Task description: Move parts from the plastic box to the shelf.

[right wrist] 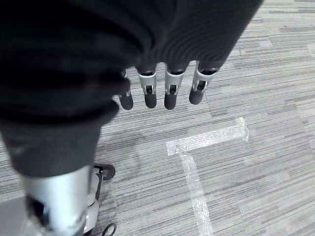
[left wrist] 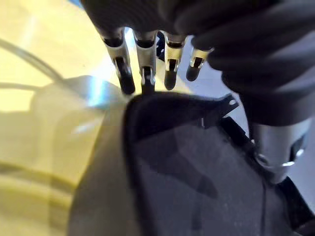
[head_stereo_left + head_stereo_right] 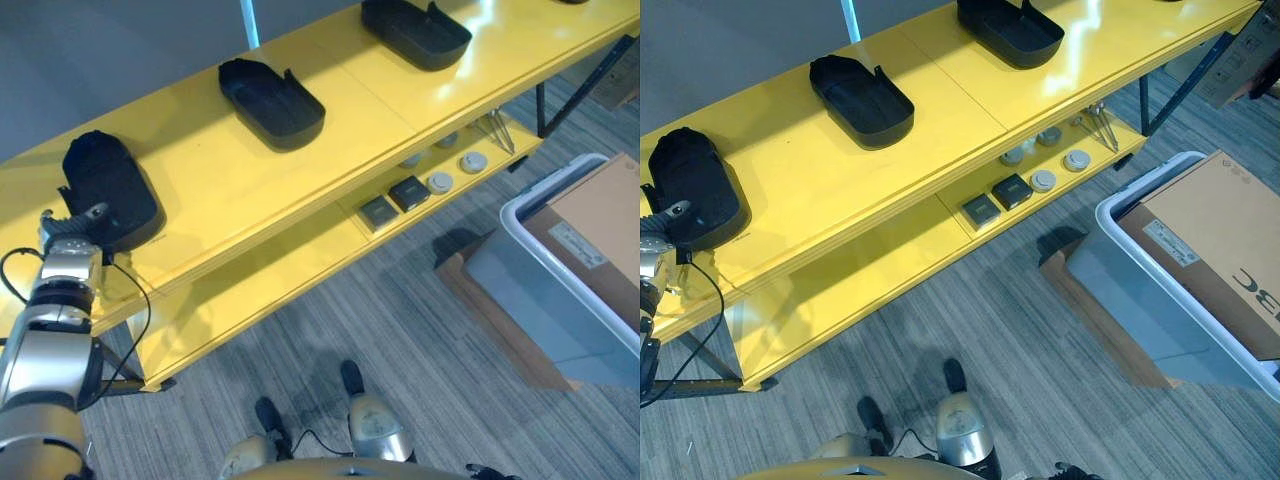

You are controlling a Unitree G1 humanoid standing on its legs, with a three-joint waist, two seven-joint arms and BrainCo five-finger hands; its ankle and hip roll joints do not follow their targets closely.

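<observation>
Fingers of the left hand (image 2: 147,69) reach straight over a black part's (image 3: 105,190) rim on the yellow shelf (image 3: 330,120), three more parts (image 3: 272,100) already placed, while the right hand (image 1: 157,88) hangs loose-fingered, empty, and the plastic box (image 3: 1140,280) awaits nearby.

Four black tray-like parts (image 3: 272,97) flat on yellow shelf (image 3: 350,110), grey plastic box (image 3: 1160,300) on floor

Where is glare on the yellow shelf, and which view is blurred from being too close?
Left eye view: white glare on the shelf top, right of the far black part. Left wrist view: the near black part is soft and out of focus past the left hand fingers, with a bright patch on the shelf behind them.
</observation>
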